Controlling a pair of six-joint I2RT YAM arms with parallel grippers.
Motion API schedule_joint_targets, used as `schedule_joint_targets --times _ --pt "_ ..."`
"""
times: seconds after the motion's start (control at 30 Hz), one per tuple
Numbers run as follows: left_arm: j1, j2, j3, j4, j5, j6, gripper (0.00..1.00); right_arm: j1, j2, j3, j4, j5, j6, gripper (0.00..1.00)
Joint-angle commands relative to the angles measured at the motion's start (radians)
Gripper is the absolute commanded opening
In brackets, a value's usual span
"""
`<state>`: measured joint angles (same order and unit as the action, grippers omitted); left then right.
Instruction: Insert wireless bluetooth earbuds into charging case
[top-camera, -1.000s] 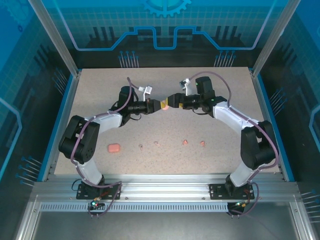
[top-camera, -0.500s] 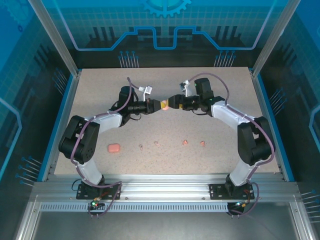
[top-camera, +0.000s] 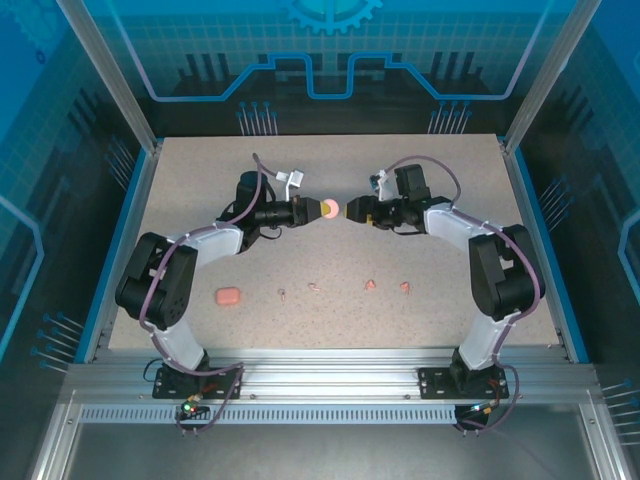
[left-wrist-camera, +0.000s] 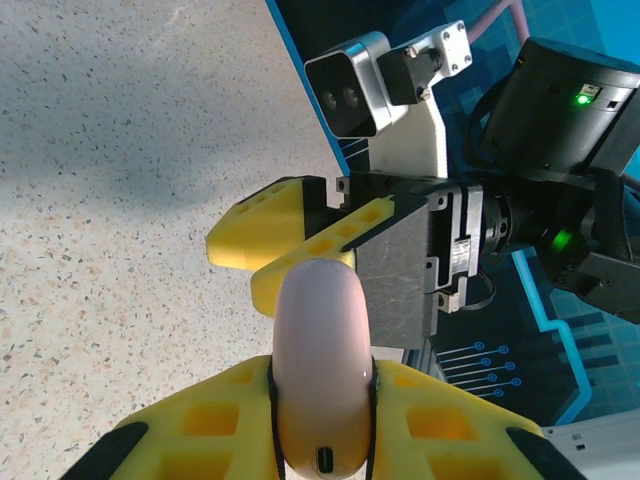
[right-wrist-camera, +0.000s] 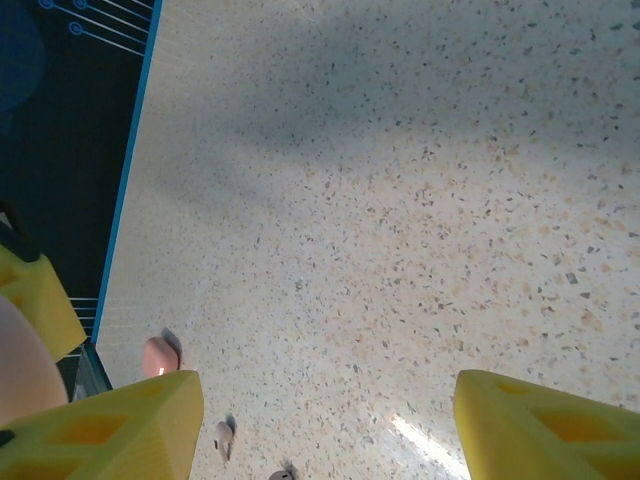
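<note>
Where my two arms meet over the far half of the desk, their pincers face each other tip to tip, just apart. My left gripper is clamped narrow on the round pink case and holds it off the desk. Through my left wrist camera the case stands on edge between the yellow fingers, with a small dark slot on its rim facing the lens. My right gripper stands wide with nothing between its yellow pads; in my right wrist camera, bare speckled desk lies in the gap.

The wireless bluetooth earbuds lie loose on the desk in a rough row toward the near edge, well apart from both pincers. The pale pair sits left of the middle and the pink pair right of the middle, each piece separate from its neighbour. The rounded-rectangular pink case lies flat at the left end of that row, nearer the left edge and apart from the closest earbud.
</note>
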<state>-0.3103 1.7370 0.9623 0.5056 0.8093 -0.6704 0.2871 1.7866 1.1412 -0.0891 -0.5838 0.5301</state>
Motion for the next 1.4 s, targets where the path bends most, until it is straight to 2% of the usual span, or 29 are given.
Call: schedule_joint_targets --times 0.0,0.43,0.93,1.37 --pt "-0.001 -0.036 0.013 0.02 0.015 0.021 0.0 -0.016 -0.036 -0.026 -0.024 0.0 -0.013 0.68" --pt "-0.001 -0.01 0.009 0.031 0.007 0.018 0.0 0.037 -0.158 0.001 -0.02 -0.026 0.028 0.69" --pt "-0.001 -0.005 0.012 0.046 0.008 0.011 0.0 0.092 -0.091 0.068 -0.03 -0.004 0.035 0.69" --pt "-0.001 -0.057 -0.002 0.053 0.015 0.008 0.0 0.059 0.006 0.028 -0.003 0.034 0.037 0.67"
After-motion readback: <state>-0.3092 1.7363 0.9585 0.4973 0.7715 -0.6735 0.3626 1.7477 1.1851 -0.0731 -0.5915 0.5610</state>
